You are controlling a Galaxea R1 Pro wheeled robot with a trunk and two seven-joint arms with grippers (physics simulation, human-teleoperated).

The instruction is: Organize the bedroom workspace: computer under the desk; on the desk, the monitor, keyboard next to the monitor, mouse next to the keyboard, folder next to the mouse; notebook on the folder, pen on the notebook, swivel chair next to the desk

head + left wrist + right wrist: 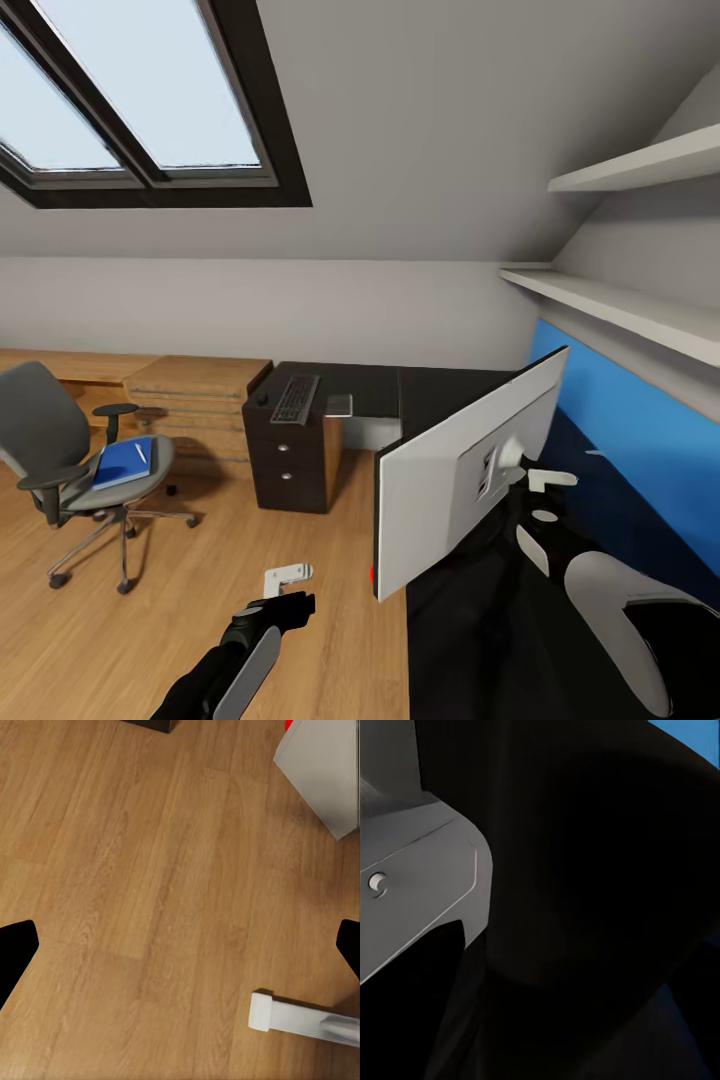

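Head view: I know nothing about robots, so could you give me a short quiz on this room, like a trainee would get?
1. True or false: the blue folder lies on the seat of the swivel chair.
2. Where is the keyboard? A: on the floor. B: on the desk, above the drawers. C: on a wall shelf.
3. Fill in: the left gripper hangs open over the wooden ____.

Key: 1 true; 2 B; 3 floor.
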